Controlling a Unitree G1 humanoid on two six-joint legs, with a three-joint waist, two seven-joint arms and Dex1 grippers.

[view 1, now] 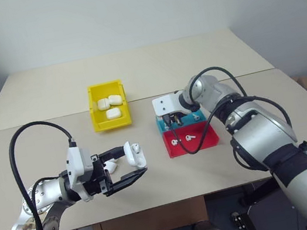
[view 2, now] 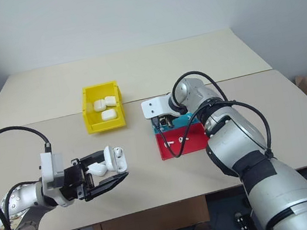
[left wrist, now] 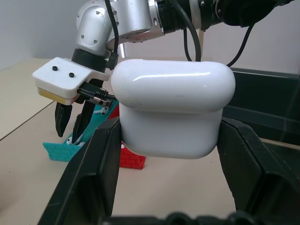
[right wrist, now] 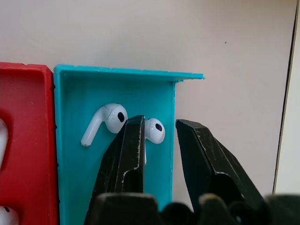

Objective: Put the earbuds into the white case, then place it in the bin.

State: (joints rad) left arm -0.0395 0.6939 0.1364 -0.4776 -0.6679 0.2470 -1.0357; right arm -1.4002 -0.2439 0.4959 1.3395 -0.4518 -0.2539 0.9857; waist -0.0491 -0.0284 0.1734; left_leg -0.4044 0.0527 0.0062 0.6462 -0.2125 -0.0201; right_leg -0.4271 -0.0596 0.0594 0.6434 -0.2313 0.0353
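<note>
While the left gripper (view 1: 128,168) holds the white case (view 1: 135,155) off the worktop (view 1: 38,99), its fingers clamped on the case's body, the lid stands hinged up, presumably so that the cavity faces the other arm and an earbud can be dropped in. Nearest the robot of everything on the scene, the case is glossy, rounded and white, and it sits level in the fingers, well short of the bin (view 1: 108,106). One small white piece seems to sit in the open top, though I cannot tell if it is an earbud.

Beyond the held case and to its right lie the red tray (view 1: 190,140) and, touching its far edge, the blue tray (right wrist: 115,154). The right gripper (right wrist: 159,140) points down into the blue tray with its fingers narrowly parted around one of the earbuds (right wrist: 153,130), not yet closed on it; a second earbud (right wrist: 104,121) lies just beside. Both are tiny, white and short-stemmed, with dark mesh spots. More earbuds rest in the red tray.

Farthest from the held case, the yellow bin already carries three shut white cases, so I judge this is another round of the same job
</note>
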